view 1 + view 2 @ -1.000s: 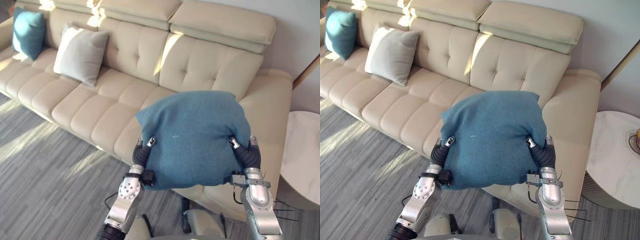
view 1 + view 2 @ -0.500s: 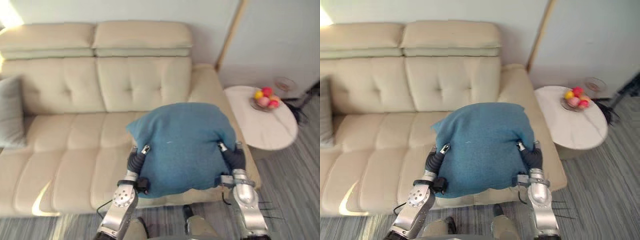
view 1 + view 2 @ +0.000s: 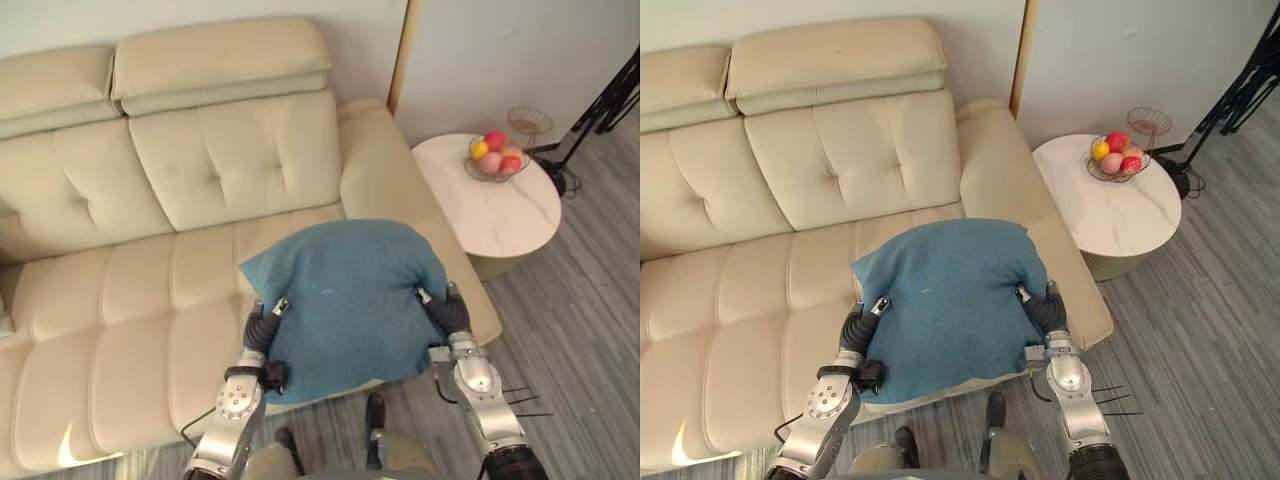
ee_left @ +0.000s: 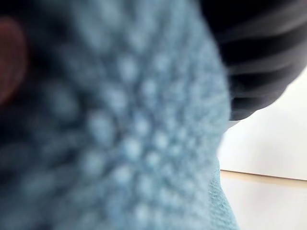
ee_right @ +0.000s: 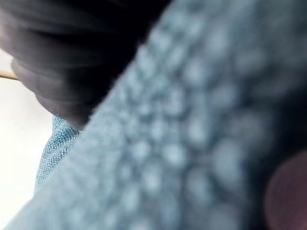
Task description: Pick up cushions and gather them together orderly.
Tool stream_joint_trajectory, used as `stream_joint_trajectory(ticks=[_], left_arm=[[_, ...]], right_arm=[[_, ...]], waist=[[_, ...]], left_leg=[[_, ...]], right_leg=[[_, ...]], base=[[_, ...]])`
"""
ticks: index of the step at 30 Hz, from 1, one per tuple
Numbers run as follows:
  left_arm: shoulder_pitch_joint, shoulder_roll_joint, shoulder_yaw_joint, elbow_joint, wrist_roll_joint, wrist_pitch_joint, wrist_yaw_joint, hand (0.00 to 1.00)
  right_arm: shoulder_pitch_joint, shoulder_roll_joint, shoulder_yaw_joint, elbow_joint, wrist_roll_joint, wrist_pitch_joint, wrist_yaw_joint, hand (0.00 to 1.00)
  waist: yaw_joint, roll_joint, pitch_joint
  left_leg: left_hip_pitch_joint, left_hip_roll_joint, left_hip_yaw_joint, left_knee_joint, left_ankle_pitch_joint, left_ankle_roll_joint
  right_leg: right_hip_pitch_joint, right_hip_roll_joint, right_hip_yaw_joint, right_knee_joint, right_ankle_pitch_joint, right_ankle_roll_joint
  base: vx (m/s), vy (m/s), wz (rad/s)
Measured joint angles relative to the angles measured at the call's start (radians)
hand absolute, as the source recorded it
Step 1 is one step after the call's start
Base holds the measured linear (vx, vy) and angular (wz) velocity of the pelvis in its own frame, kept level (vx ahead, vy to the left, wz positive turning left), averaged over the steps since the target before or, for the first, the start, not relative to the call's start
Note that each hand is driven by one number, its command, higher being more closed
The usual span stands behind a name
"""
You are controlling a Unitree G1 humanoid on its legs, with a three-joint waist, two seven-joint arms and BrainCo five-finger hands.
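Still aloft, blue cushion [image 3: 345, 295] over sofa [image 3: 150, 290]

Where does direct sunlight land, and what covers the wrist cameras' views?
Left eye view: a small sunlit patch on the sofa's front edge, far left. Left and right wrist views: the blue cushion lies close against each camera.

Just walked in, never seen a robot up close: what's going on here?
The robot holds a blue cushion between its left hand and right hand, over the front edge of the cream sofa, near its end. Beside that end stands a round white table with a bowl of fruit. The cushion is not yet set down.
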Motion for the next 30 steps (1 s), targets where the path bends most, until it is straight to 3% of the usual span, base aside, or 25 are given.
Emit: stream_joint_trajectory(ticks=[4, 11, 15, 18, 19, 24, 30], left_arm=[[-0.170, 0.000, 0.082, 0.070, 0.001, 0.000, 0.057, 1.00], [-0.640, 0.093, 0.157, 0.181, 0.017, 0.000, 0.241, 1.00], [-1.043, 0.218, 0.168, 0.306, 0.025, -0.002, 0.348, 1.00], [-1.255, 0.248, 0.170, 0.409, 0.045, -0.003, 0.367, 1.00], [-1.327, 0.251, 0.171, 0.438, 0.058, -0.003, 0.368, 0.00], [-1.592, 0.250, 0.185, 0.598, 0.091, -0.005, 0.413, 0.00], [-1.708, 0.238, 0.322, 0.733, 0.028, -0.002, 0.407, 0.00]], right_arm=[[-0.205, 0.003, 0.033, 0.071, -0.052, 0.005, -0.048, 1.00], [-0.656, 0.042, -0.005, 0.170, -0.161, 0.044, -0.247, 1.00], [-0.968, 0.085, -0.082, 0.199, -0.208, 0.047, -0.374, 1.00], [-1.135, 0.088, -0.144, 0.287, -0.229, 0.046, -0.424, 1.00], [-1.194, 0.085, -0.163, 0.317, -0.230, 0.047, -0.445, 0.00], [-1.449, 0.010, -0.218, 0.554, -0.215, 0.050, -0.496, 0.00], [-1.609, -0.064, -0.197, 0.672, 0.007, 0.067, -0.385, 0.00]], waist=[[0.027, 0.013, 0.071], [0.081, 0.013, 0.205], [0.083, 0.012, 0.237], [0.078, 0.012, 0.253], [0.078, 0.012, 0.253], [0.065, 0.010, 0.271], [0.060, 0.009, 0.291]], left_leg=[[-0.132, -0.009, -0.010, 0.064, 0.009, 0.012], [-0.357, -0.001, -0.036, 0.174, 0.019, 0.031], [-0.481, -0.013, -0.056, 0.183, 0.062, 0.044], [-0.526, -0.017, -0.072, 0.185, 0.077, 0.045], [-0.550, -0.019, -0.078, 0.184, 0.083, 0.045], [-0.606, -0.043, -0.124, 0.105, 0.140, 0.040], [-0.633, -0.050, -0.186, -0.053, 0.236, 0.015]], right_leg=[[-0.096, -0.017, 0.002, -0.011, 0.053, 0.000], [-0.265, -0.024, 0.001, -0.002, 0.123, -0.009], [-0.358, -0.033, -0.012, -0.032, 0.168, -0.016], [-0.380, -0.036, -0.027, -0.062, 0.195, -0.019], [-0.398, -0.036, -0.032, -0.069, 0.202, -0.023], [-0.450, -0.039, -0.058, -0.089, 0.218, -0.026], [-0.512, -0.036, -0.078, -0.089, 0.219, -0.026]], base=[[-0.15, 0.045, 0.06], [-0.20, 0.003, 0.08], [-0.11, -0.020, 0.18], [-0.03, 0.002, 0.17], [-0.04, 0.013, 0.19], [-0.02, -0.003, 0.30], [-0.01, 0.004, 0.32]])
